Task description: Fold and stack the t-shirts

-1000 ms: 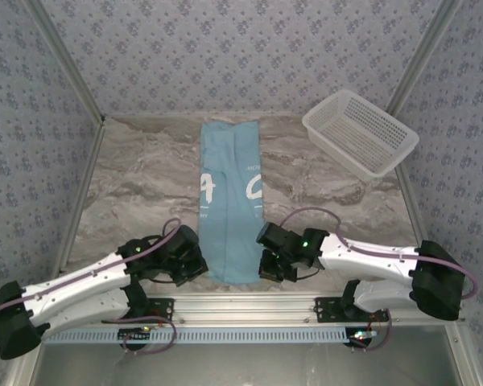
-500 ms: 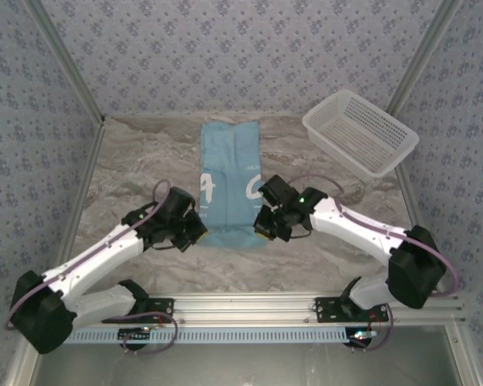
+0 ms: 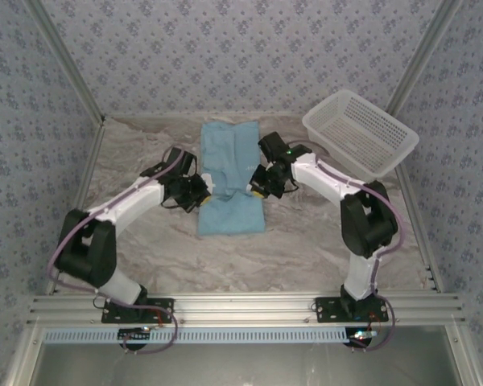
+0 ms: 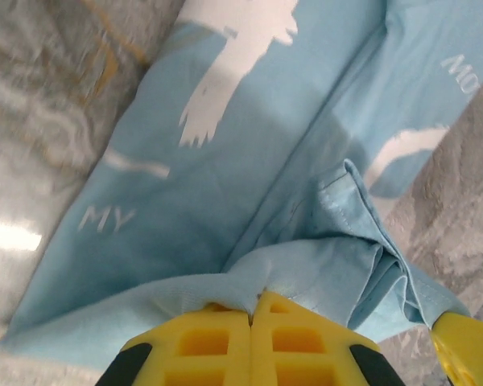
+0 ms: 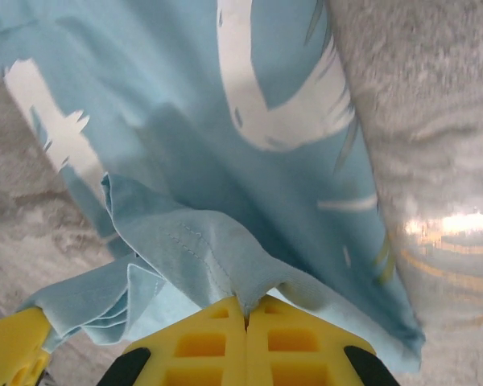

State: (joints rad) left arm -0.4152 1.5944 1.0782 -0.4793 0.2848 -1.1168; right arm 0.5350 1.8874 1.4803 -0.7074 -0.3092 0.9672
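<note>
The soft light-blue t-shirt [image 3: 230,145] lies as a long folded strip on the marble-patterned table [image 3: 306,233]. The left gripper [image 4: 251,305] and right gripper [image 5: 245,307] each clench its wrinkled hem between yellow gridded jaws.

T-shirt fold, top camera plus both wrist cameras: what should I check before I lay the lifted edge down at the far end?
1. Left end effector grip: ok, shut on the t-shirt at its stitched edge.
2. Right end effector grip: ok, shut on the same edge.
3. Edge held evenly: not ok, cloth bunches in loose folds beside both grips in the wrist views.
4. Far part of the shirt flat on the table: ok from above, though fine wrinkles cannot be told.
5. Basket out of the way: ok, it stands to the right of the shirt, apart from it.
</note>
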